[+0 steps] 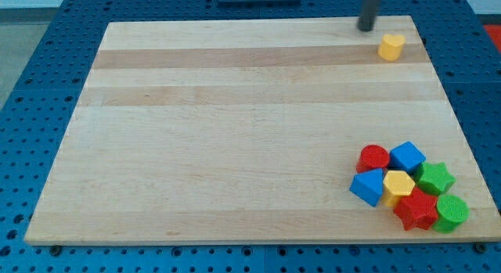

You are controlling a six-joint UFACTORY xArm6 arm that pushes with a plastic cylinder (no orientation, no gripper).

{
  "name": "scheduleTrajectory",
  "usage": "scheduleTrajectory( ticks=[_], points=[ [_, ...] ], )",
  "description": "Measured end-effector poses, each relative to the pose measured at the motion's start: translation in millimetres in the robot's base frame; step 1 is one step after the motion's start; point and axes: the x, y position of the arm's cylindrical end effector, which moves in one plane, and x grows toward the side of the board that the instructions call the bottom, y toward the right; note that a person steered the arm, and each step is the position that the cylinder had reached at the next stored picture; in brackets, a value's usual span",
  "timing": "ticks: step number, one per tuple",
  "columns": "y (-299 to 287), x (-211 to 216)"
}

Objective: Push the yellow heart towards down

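Observation:
The yellow heart (391,47) lies near the board's top right corner. My tip (365,27) rests on the board just up and to the left of the heart, a small gap apart from it. A cluster of blocks sits at the bottom right: a red cylinder (373,157), a blue cube (407,156), a blue triangle (367,187), a yellow hexagon (398,184), a green star (434,178), a red star (416,209) and a green cylinder (452,212).
The wooden board (235,132) lies on a blue perforated table (31,85). The heart is close to the board's top and right edges.

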Motion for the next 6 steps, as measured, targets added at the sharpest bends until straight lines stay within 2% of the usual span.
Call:
scheduleTrajectory(
  ticks=[1, 2, 3, 4, 5, 6],
  points=[
    [4.4, 4.6],
    [35.8, 58.1],
    [35.8, 63.2],
    [24.0, 118.7],
    [-5.3, 206.4],
    [-11.2, 244.1]
  ],
)
